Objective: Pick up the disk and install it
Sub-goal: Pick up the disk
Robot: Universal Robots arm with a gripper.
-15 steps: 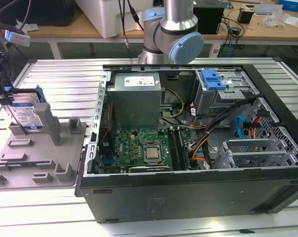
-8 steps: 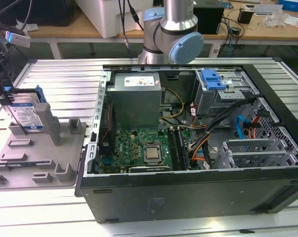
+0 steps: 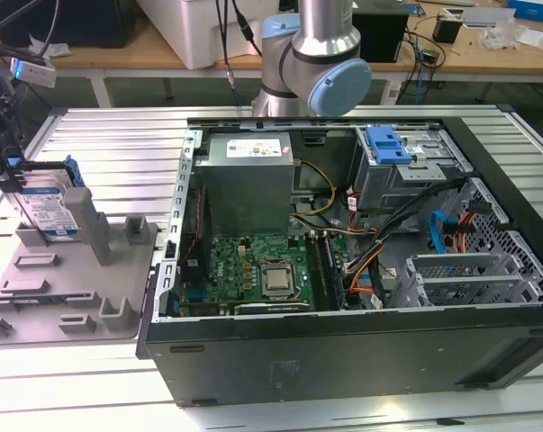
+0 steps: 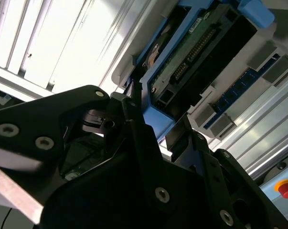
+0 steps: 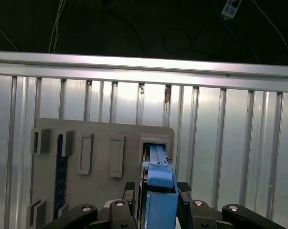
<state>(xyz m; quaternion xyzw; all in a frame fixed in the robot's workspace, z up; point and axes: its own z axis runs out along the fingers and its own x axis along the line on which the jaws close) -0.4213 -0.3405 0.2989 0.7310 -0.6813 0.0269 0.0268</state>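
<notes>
Silver and blue-railed, the flat rectangular disk [image 3: 49,209] stands on edge in a grey plastic holder [image 3: 77,270] at the exterior view's left, apparently so its rails can be grasped; the black gripper [image 5: 157,190] clamps them.

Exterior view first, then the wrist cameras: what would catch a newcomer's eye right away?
The open computer case takes the middle and the exterior view's right, green motherboard bare, a blue bracket atop its drive cage. At the exterior view's left, the disk stands on edge in a grey fixture, the gripper straddling its blue edge in the first wrist view.
</notes>
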